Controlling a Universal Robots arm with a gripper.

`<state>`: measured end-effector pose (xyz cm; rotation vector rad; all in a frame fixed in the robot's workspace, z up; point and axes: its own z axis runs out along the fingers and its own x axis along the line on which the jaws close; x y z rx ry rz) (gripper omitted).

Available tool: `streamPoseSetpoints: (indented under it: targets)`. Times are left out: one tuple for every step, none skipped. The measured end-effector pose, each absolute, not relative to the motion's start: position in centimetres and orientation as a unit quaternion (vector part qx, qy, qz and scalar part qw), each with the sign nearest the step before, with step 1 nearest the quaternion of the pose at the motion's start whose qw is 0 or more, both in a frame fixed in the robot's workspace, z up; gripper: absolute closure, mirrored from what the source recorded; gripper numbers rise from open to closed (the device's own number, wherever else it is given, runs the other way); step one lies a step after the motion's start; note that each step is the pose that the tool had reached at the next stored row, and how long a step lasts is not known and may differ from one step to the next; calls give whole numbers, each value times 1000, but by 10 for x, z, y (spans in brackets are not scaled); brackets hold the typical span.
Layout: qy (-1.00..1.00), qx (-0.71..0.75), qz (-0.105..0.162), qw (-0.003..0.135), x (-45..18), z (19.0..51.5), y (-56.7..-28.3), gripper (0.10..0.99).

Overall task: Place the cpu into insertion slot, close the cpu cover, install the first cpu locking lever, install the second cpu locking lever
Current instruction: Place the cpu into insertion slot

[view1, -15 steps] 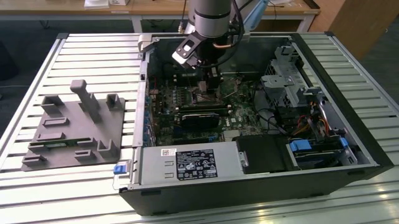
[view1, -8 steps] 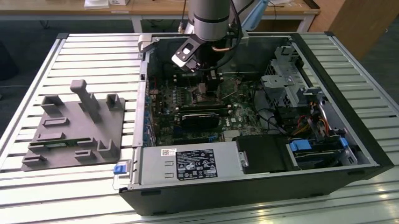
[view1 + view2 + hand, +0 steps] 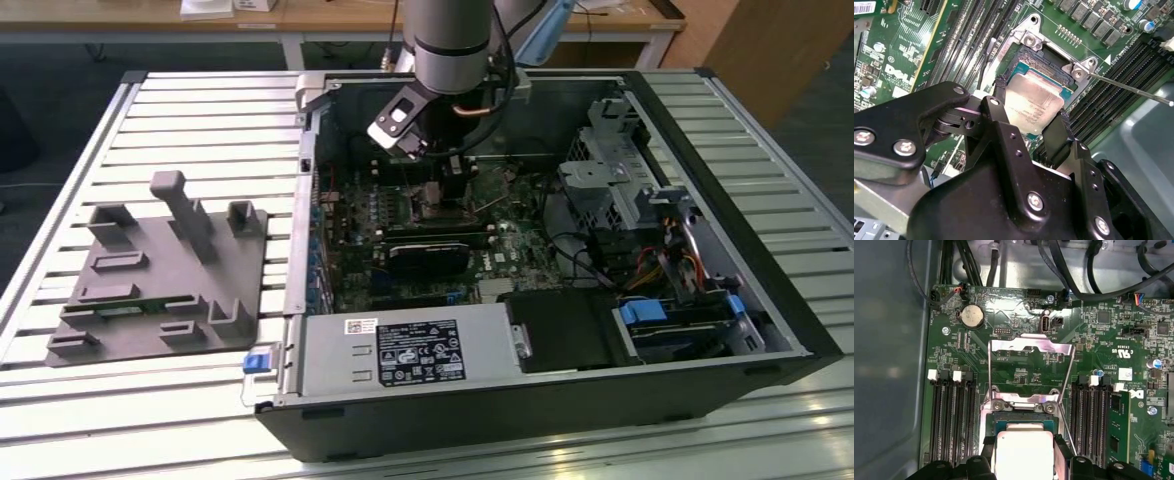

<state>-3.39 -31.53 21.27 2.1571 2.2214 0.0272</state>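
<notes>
My gripper (image 3: pixel 1030 116) is shut on the cpu (image 3: pixel 1035 100), a pale silvery square chip held by its two opposite edges between black fingers (image 3: pixel 999 97). In both wrist views the cpu (image 3: pixel 1024 452) sits right over the insertion slot (image 3: pixel 1024 416), a dark recess with a silvery rim (image 3: pixel 1027 40); whether it rests in it I cannot tell. The cpu cover (image 3: pixel 1032 344), a thin metal frame, stands flipped open beyond the slot. A thin locking lever (image 3: pixel 1134 89) sticks out, unlatched. In the exterior view the gripper (image 3: pixel 447 188) reaches down into the computer case (image 3: pixel 534 420).
Long black memory slots (image 3: pixel 951 420) flank the socket on both sides. A black cooler block (image 3: pixel 434 255), a labelled power-supply box (image 3: pixel 400 350) and a drive cage (image 3: pixel 614 180) crowd the case. A grey fixture (image 3: pixel 160 270) sits on the slatted table at the exterior view's left.
</notes>
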Motion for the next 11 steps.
streamPoseSetpoints:
  targets:
    - [717,696,9,22,-34,212,-315,545]
    - [717,696,9,23,-34,211,-315,545]
    - [717,697,9,23,-34,210,-315,545]
    - [717,697,9,23,-34,208,-315,545]
    - [717,697,9,23,-34,207,-315,545]
    - [717,697,9,23,-34,206,-315,545]
    - [716,697,9,23,-34,205,-315,545]
    - [715,699,9,23,-35,204,-315,545]
    - [714,700,9,23,-35,204,-315,545]
    - [713,701,9,23,-35,203,-315,545]
    - [713,701,9,23,-35,202,-315,545]
